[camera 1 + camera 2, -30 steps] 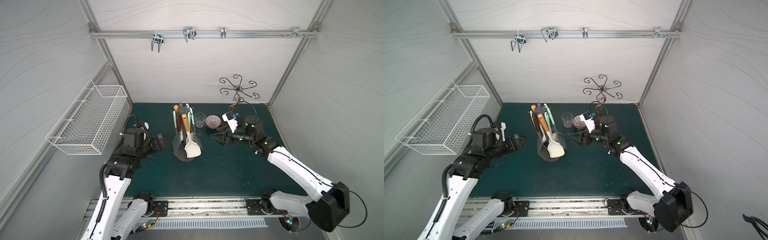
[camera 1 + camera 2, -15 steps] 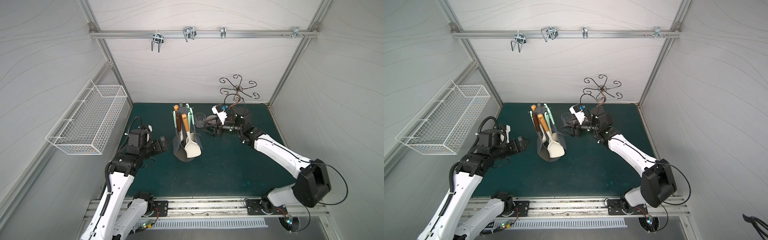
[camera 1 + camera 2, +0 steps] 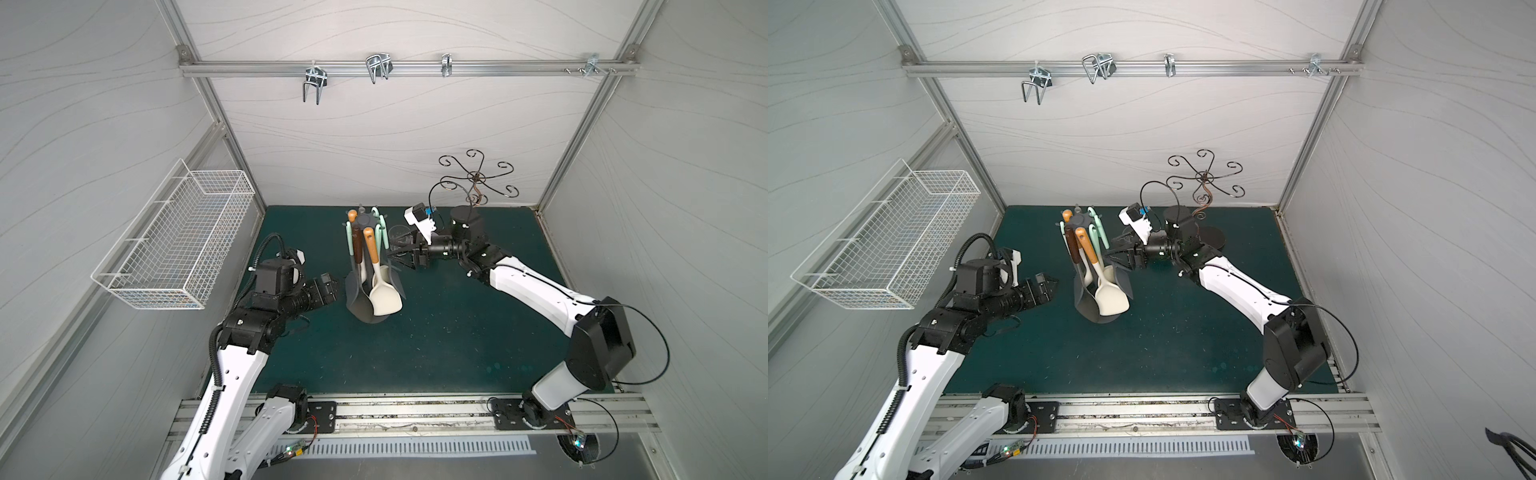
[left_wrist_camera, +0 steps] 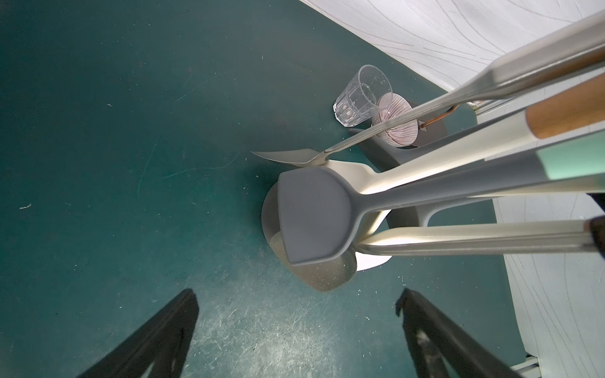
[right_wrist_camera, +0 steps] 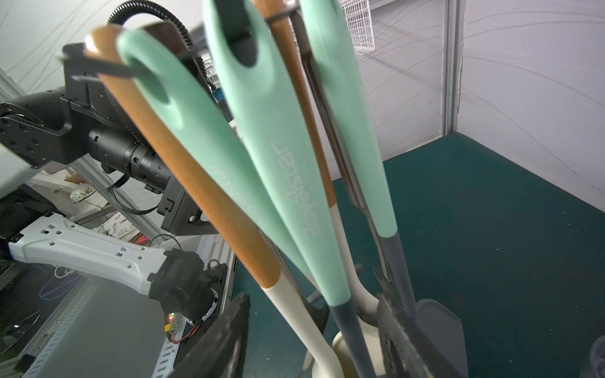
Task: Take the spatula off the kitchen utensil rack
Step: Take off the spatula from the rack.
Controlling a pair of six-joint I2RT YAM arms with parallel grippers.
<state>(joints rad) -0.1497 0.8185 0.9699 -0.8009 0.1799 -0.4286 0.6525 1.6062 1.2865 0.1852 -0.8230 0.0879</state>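
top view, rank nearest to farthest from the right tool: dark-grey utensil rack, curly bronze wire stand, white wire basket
1. Dark-grey utensil rack, right beside the right tool.
2. Curly bronze wire stand, behind it at the back.
3. White wire basket, far off on the left side.

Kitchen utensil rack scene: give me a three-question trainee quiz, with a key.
1. True or false: the left pincer grips a utensil on the kitchen utensil rack.
2. What stands beside the clear cup? A) striped bowl B) kettle C) whisk
3. Name the colour of the looped handles nearest the right pincer.
Key: 1 false; 2 A; 3 mint green.
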